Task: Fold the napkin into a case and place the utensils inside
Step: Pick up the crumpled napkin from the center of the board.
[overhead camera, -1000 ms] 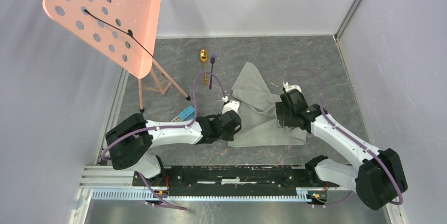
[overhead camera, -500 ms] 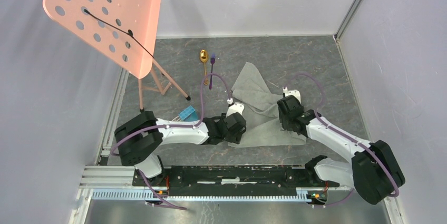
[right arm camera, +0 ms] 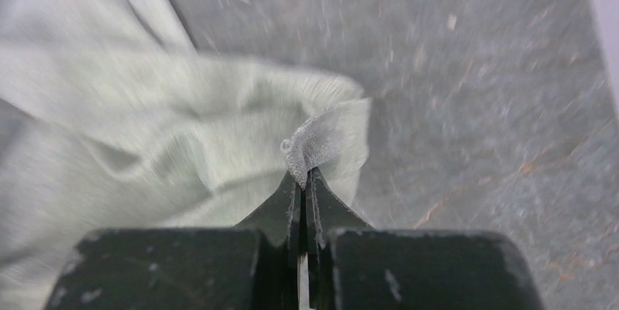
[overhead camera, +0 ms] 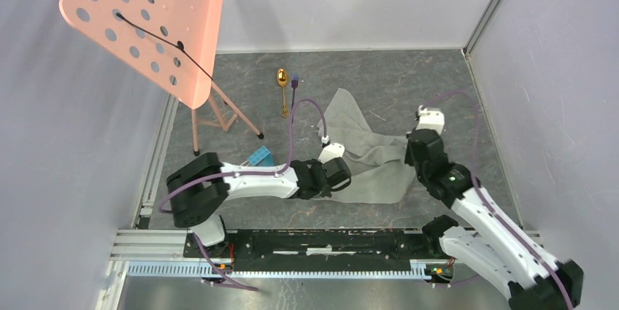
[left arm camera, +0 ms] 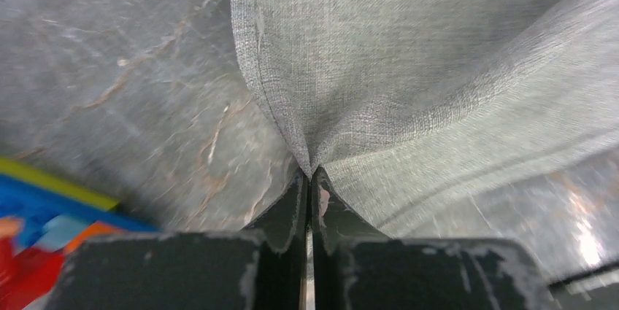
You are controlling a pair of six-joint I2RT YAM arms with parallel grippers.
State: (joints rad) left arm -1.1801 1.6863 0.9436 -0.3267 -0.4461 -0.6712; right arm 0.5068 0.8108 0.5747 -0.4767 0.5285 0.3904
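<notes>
My left pincer (left arm camera: pixel 309 175) is clenching a pinch of the napkin (left arm camera: pixel 438 69) at its near-left edge. The jaws are closed tight on the cloth, and creases are fanning away from the bite. My right pincer (right arm camera: pixel 303 179) is gripping a small tuft at the napkin's right corner, with the fabric bunching just past the tips.

A second ago my right pincer was hanging over the napkin's right half, close to its edge. Now it is swinging outward past that edge and carrying the corner with it. My left pincer is creeping a little further in along the near-left edge. The cloth was lying loose, with a flap spreading to the near right. It is now drawing up into a tighter band between my two grips, ridged along the line of pull.

I am reading this as straightening the napkin before any real fold. No strip-shaped case is forming yet, so the task is sitting at an early stage.

The gold spoon (overhead camera: pixel 282 80) and the purple fork (overhead camera: pixel 294 84) are lying side by side on the table (overhead camera: pixel 409 84), well beyond the napkin's far-left corner, where they were before. A blue block (overhead camera: pixel 259 157) is sitting to the left of the napkin, near my left arm.
</notes>
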